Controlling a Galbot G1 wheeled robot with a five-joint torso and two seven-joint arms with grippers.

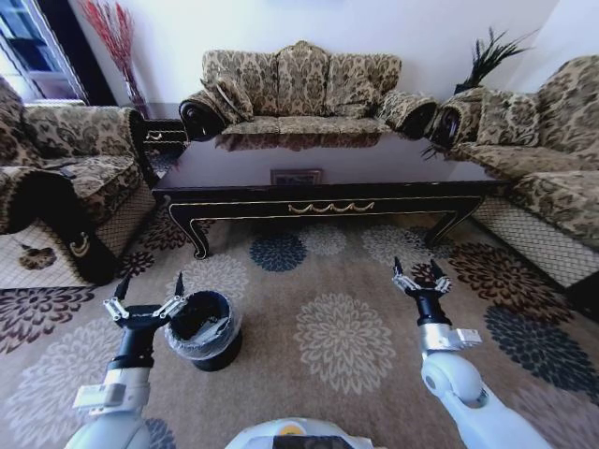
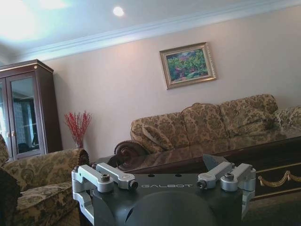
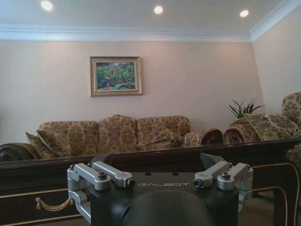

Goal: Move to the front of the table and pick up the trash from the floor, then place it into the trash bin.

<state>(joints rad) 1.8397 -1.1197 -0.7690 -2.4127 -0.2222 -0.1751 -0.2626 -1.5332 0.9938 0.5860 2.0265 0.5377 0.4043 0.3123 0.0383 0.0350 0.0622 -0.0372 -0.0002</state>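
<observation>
The table (image 1: 328, 192), long and low with a glossy dark top, gold scroll trim and curved legs, stands across the far side of the floor (image 1: 346, 327), a beige carpet with round floral medallions. The trash bin (image 1: 204, 329), round, black and clear-lined, stands upright near left.

table (image 1: 328, 192): glossy dark wood | trash bin (image 1: 211, 339): black, clear plastic liner | floor (image 1: 346, 309): matt carpet

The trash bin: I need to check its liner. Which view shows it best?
The head view: the trash bin stands whole on the carpet beside the left hand, liner visible. Both wrist views face the table and sofa instead.
</observation>
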